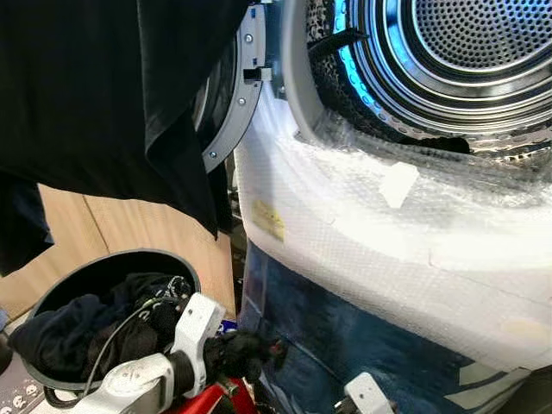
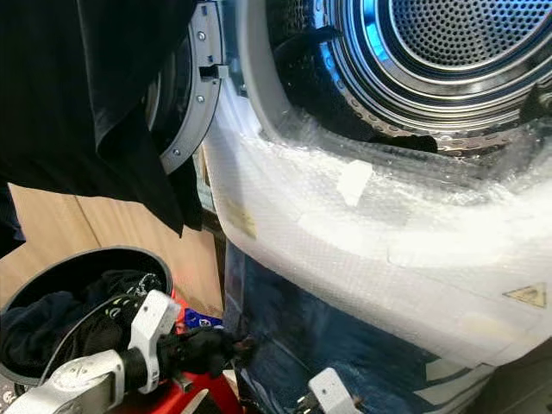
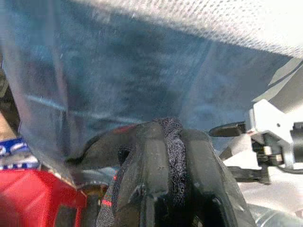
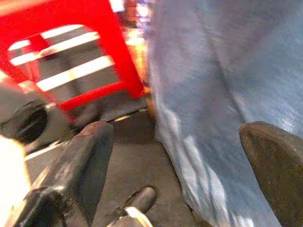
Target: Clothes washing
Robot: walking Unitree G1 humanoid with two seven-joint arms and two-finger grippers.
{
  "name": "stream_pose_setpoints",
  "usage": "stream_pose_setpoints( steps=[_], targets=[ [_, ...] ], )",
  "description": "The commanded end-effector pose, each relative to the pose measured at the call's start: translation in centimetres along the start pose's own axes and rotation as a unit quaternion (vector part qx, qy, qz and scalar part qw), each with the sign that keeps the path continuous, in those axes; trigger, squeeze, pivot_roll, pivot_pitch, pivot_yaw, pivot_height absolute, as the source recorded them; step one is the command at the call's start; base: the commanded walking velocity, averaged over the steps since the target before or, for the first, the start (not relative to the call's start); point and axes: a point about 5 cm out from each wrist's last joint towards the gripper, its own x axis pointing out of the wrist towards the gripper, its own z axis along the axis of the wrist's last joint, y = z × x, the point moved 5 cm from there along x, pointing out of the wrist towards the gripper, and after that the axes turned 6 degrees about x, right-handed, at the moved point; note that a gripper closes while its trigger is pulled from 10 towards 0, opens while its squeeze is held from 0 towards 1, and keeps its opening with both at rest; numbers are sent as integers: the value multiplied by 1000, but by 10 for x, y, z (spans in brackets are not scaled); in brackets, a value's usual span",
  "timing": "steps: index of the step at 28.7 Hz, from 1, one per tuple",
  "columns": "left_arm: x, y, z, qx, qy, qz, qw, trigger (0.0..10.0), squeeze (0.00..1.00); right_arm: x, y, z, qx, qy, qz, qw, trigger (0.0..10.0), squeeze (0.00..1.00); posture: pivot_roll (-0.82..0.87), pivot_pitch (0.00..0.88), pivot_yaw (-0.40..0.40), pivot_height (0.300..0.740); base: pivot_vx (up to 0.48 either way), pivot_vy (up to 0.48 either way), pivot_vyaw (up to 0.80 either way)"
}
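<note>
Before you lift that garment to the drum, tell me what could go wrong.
1. The left gripper pinches just a thin fold of the dark garment, so it may slip out on the way up.
2. The black cloth draped over the open door hangs across the path and could snag.
3. Bubble wrap bulges below the drum opening; the arm could catch it.

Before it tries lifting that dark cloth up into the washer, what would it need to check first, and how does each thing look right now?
1. Left gripper shut on the dark garment: ok.
2. Washer door open: ok.
3. Drum has room: ok, though dark cloth lies at its lower edge.
4. Right gripper open and free: ok, holds nothing.
5. Garment free of the laundry basket: cannot tell.
6. Black cloth hanging over the door stays out of the path: cannot tell.
</note>
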Motion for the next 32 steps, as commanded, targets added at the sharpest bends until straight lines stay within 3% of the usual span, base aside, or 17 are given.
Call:
stream_pose_setpoints(
  steps=[1, 5, 10, 13, 14, 17, 20, 21, 24, 29, 32],
  targets=[
    [-1, -1, -1, -5, 0, -7, 1000, 0, 0, -2, 3, 14, -23, -18, 49, 998, 10000, 1000, 116, 0, -2, 740, 0, 0, 0],
    [-2, -1, -7, -11, 6, -6, 1000, 0, 0, -12, 15, 22, -73, -20, 161, 984, 10000, 1000, 113, 0, 1, 740, 0, 0, 0],
    [-1, -8, -8, -11, 7, -24, 1000, 0, 0, -15, 20, 44, -85, -46, 206, 974, 10000, 1000, 107, 0, 4, 740, 0, 0, 0],
    [2, -9, -7, -11, 6, -26, 1000, 0, 0, -14, 33, 59, -92, -67, 243, 963, 10000, 1000, 105, 0, 11, 740, 0, 0, 0],
    [4, -12, -6, -12, 5, -34, 999, 0, 0, -12, 43, 62, -105, -68, 263, 957, 10000, 0, 105, 0, 11, 740, 0, 0, 0],
    [6, -17, -6, -13, 4, -46, 999, 0, 0, -7, 49, 71, -110, -79, 256, 957, 10000, 0, 104, 0, 15, 740, 0, 0, 0],
    [7, -20, -6, -13, 4, -50, 999, 0, 0, -6, 62, 85, -80, -113, 280, 950, 10000, 0, 105, 0, 18, 740, 0, 0, 0],
    [7, -20, -7, -13, 4, -51, 999, 0, 0, -8, 73, 87, -77, -115, 315, 939, 10000, 0, 109, 0, 17, 740, 0, 0, 0],
    [8, -22, -6, -14, 2, -52, 999, 0, 0, -11, 83, 85, -83, -110, 347, 928, 10000, 0, 110, 0, 16, 740, 0, 0, 0],
    [9, -23, -6, -16, 1, -53, 998, 0, 0, -6, 85, 93, -69, -129, 325, 934, 10000, 0, 108, 0, 12, 740, 0, 0, 0],
    [10, -25, -5, -17, -1, -56, 998, 0, 0, 0, 81, 98, -71, -136, 281, 947, 10000, 0, 111, 0, 10, 740, 0, 0, 0]
  ],
)
